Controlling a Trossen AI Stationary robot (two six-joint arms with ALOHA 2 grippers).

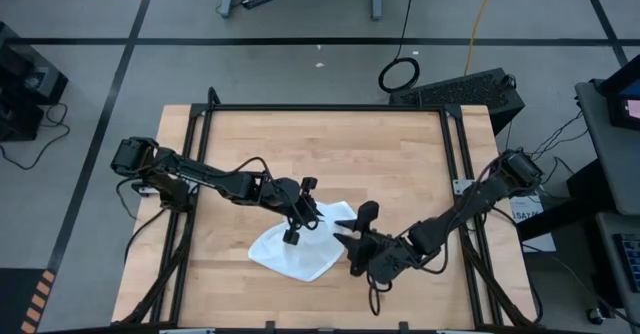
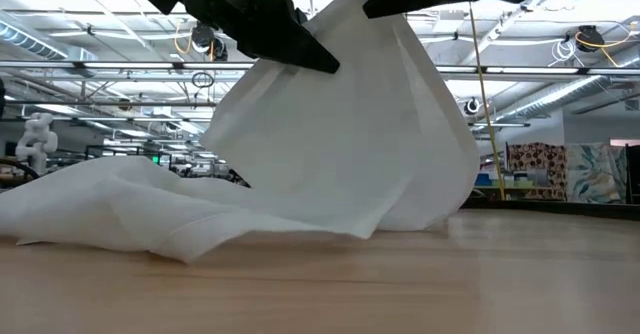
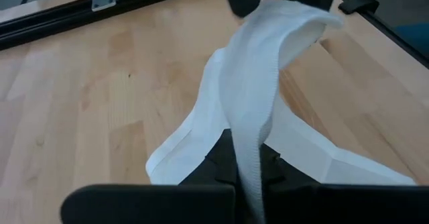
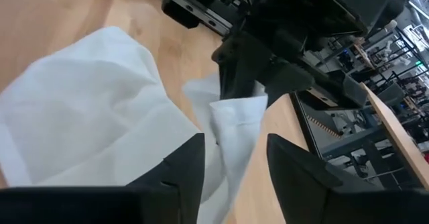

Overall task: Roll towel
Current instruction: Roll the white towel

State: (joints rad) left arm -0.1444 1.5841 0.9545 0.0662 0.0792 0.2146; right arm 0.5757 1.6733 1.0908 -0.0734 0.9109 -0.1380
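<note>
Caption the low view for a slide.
The left arm lifts the white towel into a peak above the wooden table.

Towel (image 1: 290, 251) showing plain white, no pattern, folds shading pale grey. Table (image 1: 330, 154) showing light blond wood, plank seams and fine grain running across; frame along edges showing black. Both arms showing black; left gripper (image 1: 300, 210) and right gripper (image 1: 352, 236) showing matte black too. Floor beyond far edge showing grey, crossed by black tape lines.
</note>
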